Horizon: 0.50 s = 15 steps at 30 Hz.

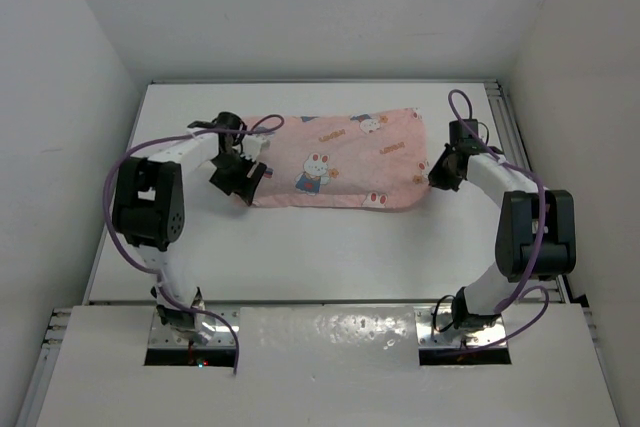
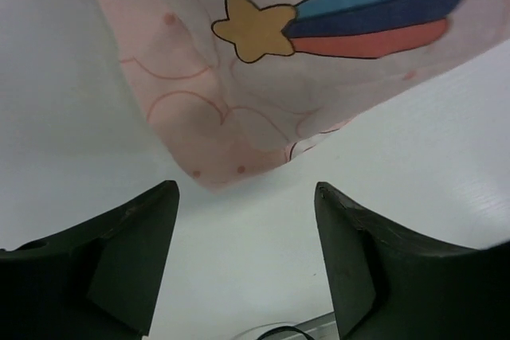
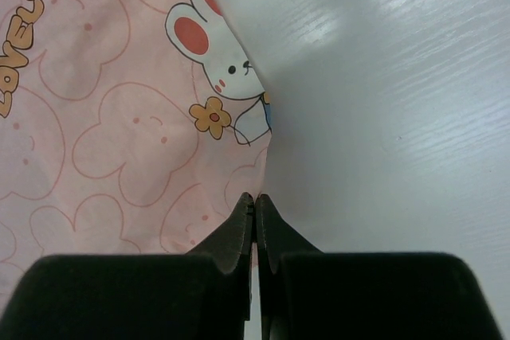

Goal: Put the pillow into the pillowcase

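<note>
The pink bunny-print pillowcase (image 1: 340, 159) lies across the back of the white table, looking plump. The olive-brown pillow is hidden; no part of it shows. My left gripper (image 1: 240, 179) is open and empty just off the pillowcase's left end. In the left wrist view its fingers (image 2: 135, 252) straddle bare table a little short of the fabric's corner (image 2: 263, 77). My right gripper (image 1: 437, 175) is at the pillowcase's right end. In the right wrist view it (image 3: 255, 198) is shut on the very edge of the pink fabric (image 3: 103, 117).
The white table (image 1: 300, 257) is boxed in by white walls on the left, back and right. A metal rail (image 1: 507, 122) runs along the right edge behind my right arm. The arm bases sit at the near edge.
</note>
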Each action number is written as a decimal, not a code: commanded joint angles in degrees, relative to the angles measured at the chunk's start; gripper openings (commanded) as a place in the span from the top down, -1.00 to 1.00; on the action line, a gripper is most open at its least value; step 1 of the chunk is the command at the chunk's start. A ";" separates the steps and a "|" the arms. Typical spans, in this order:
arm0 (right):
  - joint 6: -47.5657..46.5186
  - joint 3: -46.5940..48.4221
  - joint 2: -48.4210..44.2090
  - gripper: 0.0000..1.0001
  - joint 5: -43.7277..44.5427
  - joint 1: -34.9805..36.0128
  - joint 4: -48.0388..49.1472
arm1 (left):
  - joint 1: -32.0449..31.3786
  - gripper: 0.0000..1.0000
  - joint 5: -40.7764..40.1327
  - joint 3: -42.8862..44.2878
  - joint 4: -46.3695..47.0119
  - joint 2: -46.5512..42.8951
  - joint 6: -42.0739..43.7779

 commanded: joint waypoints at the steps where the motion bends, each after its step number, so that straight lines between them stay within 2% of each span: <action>1: -0.66 0.41 0.13 1.00 -0.08 -0.17 1.04 | 0.85 -0.35 0.84 -0.89 3.69 1.86 -2.94; 5: -0.84 0.24 -0.13 1.00 0.18 -0.17 0.95 | 0.67 -0.36 2.23 0.07 6.69 3.88 -5.66; 7: -0.75 0.24 -0.14 1.00 0.27 -0.17 0.69 | 0.76 -0.19 5.13 0.25 6.87 4.32 -6.02; 8: -0.58 0.24 -0.22 1.00 0.27 -0.17 0.69 | 0.67 0.01 6.01 0.51 6.26 5.11 -5.93; 9: -0.49 0.24 -0.22 1.00 0.19 -0.17 0.60 | 0.84 0.76 7.15 0.86 5.38 5.55 -5.50; 10: -0.40 0.15 -0.57 1.00 0.27 -0.17 0.34 | 0.93 1.00 8.73 2.26 2.85 6.17 -5.06; 12: -0.40 0.41 -1.01 1.00 0.36 -0.25 -0.45 | 1.11 1.00 9.62 5.16 -1.46 6.70 -3.13; 15: -1.71 1.29 -2.42 1.00 0.27 -0.17 -2.74 | 0.93 1.00 6.57 14.80 -14.00 6.70 1.53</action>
